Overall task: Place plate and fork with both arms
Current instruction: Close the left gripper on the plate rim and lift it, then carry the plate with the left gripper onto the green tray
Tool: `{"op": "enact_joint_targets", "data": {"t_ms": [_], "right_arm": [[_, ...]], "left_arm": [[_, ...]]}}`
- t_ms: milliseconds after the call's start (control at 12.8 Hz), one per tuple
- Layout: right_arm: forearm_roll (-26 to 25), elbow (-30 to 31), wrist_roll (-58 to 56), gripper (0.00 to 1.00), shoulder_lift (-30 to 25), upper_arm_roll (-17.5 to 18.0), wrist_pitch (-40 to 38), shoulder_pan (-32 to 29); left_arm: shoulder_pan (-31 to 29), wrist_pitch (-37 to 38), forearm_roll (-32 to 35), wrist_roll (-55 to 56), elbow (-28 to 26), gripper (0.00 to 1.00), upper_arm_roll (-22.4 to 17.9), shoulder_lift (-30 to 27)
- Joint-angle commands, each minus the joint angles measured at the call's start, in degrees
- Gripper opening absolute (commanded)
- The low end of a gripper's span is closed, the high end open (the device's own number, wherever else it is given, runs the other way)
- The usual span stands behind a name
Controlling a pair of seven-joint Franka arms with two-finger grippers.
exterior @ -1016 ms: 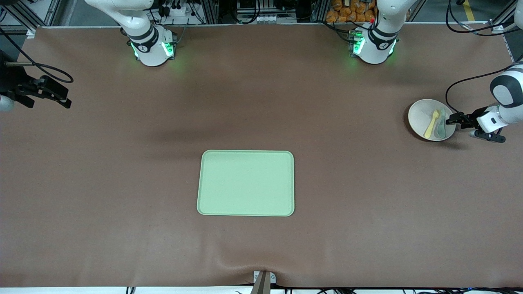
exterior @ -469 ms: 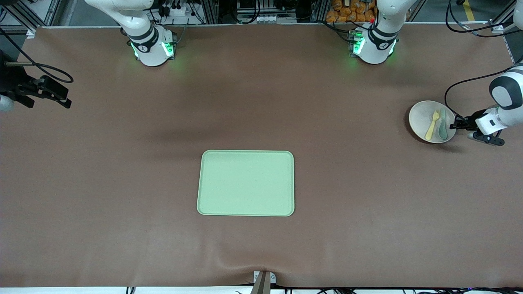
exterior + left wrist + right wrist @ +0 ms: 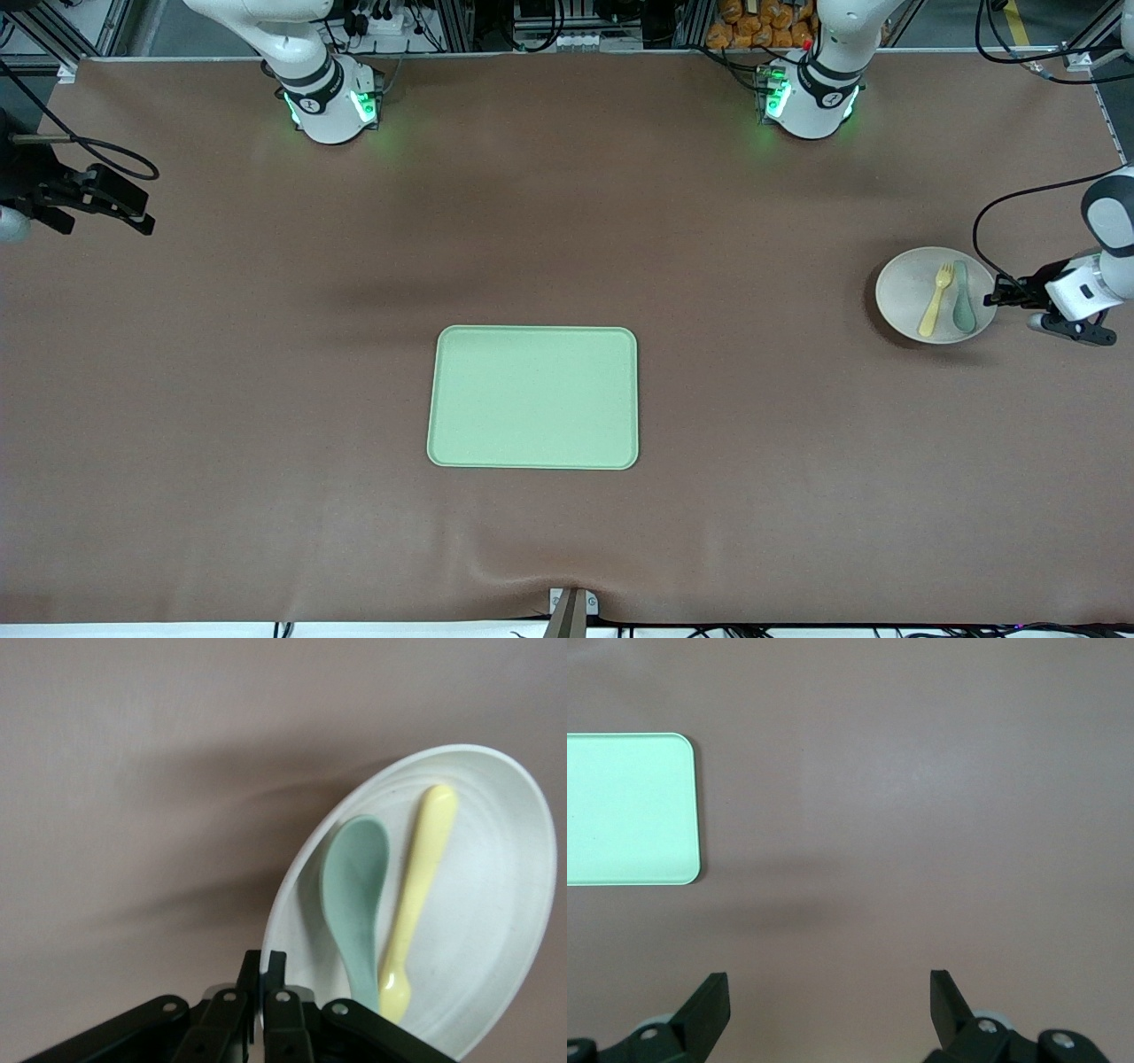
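Note:
The off-white plate is at the left arm's end of the table, held a little above the brown cloth with its shadow under it. The yellow fork lies in it beside a green spoon. My left gripper is shut on the plate's rim. The left wrist view shows the gripper pinching the plate, with the fork and spoon side by side. My right gripper waits open and empty at the right arm's end, and it also shows in the right wrist view.
A rectangular light-green tray lies in the middle of the table, nearer to the front camera than both arm bases; one end of it shows in the right wrist view. The brown cloth covers the table.
My left gripper has carried the plate with fork and spoon lower in the front view, and the plate has tilted a little. The right arm has not moved.

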State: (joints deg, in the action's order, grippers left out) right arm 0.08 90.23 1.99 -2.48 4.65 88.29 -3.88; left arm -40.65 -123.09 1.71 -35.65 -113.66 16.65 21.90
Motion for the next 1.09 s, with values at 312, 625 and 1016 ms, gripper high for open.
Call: {"op": "enact_joint_targets", "data": {"t_ms": [312,625,1016], "right_arm": [[0.3,-0.8,-0.8,1.00,0.4,1.0,-0.5,-1.8],[0.4,-0.8,-0.9,1.00,0.4,1.0,-0.7,-1.8],[0.7,-0.8,-0.8,1.00,0.3,1.0,-1.0,-1.8]], "left_arm": [[1.5,7.0,-11.4,16.3,12.7,0.00,8.1,2.1],[14.6,6.8,-12.4,33.7,23.2,0.00,8.8,9.6],[37.7,-3.4,-11.8,52.1,30.2,0.00,7.4,18.3]]}}
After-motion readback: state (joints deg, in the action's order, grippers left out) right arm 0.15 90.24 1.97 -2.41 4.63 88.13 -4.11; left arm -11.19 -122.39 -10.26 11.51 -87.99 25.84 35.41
